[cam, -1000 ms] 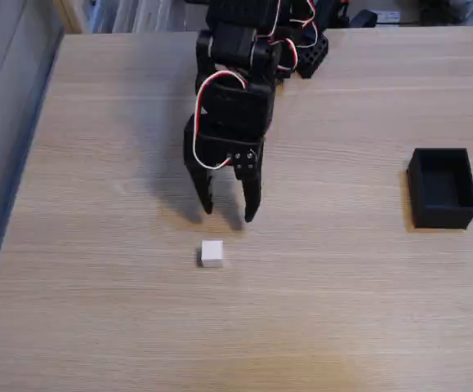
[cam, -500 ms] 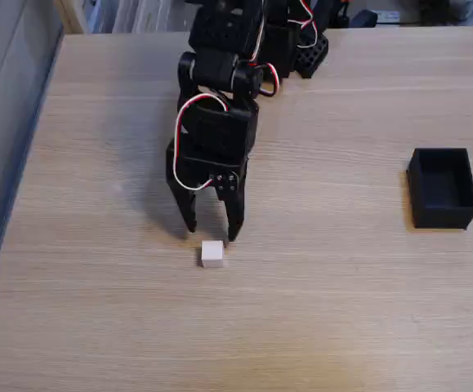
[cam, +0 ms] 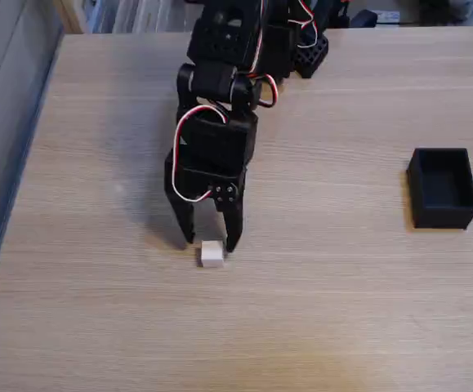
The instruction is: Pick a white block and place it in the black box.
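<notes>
A pale wood-grain table [cam: 342, 310] takes up nearly the whole fixed view, its left edge running diagonally down beside a grey floor strip. On it, the black arm [cam: 224, 98] reaches from the top centre of the picture toward the viewer, its stacked servo housings looped with red and white wires [cam: 189, 135]. It casts a soft shadow on the wood to its left. Next in size is the black box [cam: 442, 214], standing on the table at the right side, well apart from the arm; it is open-topped, with thin walls, and its inside looks dark and bare as far as the view shows. The gripper [cam: 209, 242] hangs at the low end of the arm, pointing down at the tabletop, its two black fingers spread apart with a clear gap between the tips. The left finger tip sits just up and left of the white block, and the right finger tip sits just beside the cube's upper right corner; whether either tip touches it cannot be told from this angle. The white block [cam: 211, 254] is the smallest thing here, a plain matte cube resting on the table just below the gap between the fingertips, left of centre, far from the box.
</notes>
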Tool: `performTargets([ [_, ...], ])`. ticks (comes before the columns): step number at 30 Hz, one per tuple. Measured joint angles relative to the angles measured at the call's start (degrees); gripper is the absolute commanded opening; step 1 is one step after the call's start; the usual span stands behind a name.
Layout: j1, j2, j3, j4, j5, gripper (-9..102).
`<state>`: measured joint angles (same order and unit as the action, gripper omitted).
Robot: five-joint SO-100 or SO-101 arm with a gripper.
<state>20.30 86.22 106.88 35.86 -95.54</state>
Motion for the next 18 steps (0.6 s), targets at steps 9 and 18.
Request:
performTargets([
  [9, 0.0, -2.46, -1.76, -0.97, -0.62, 25],
  [18, -0.09, -4.22, -2.55, -0.97, -0.44, 23],
])
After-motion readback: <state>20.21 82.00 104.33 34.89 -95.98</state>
